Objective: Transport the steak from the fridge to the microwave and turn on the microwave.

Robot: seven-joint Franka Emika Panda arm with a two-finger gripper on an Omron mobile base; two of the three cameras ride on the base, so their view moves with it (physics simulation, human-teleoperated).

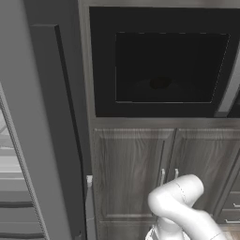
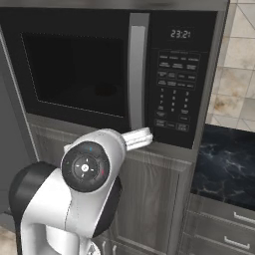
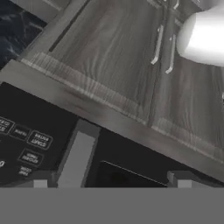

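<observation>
Black microwave is the landmark: built-in, door shut, w/ dark glass window and a grey vertical handle at the window's right edge. Thru the glass a small dark lump sits on the cavity floor, low centre; too dim to say for sure it's the steak. Right of the handle is the keypad panel, clock display near its top. Below the microwave run grey-brown wood cabinet doors w/ two slim bar handles side by side. Left of the microwave stands the grey fridge, its side panel close to the camera, pale shelf lines at the far left. Right of the microwave: tan tiled wall, and lower down a dark marbled counter over drawers. Pincer is in front of the microwave's lower edge, near the handle's bottom end; fingertips are spread wide apart, nothing between them. White arm elbow is in front of the cabinets, below the microwave.
</observation>
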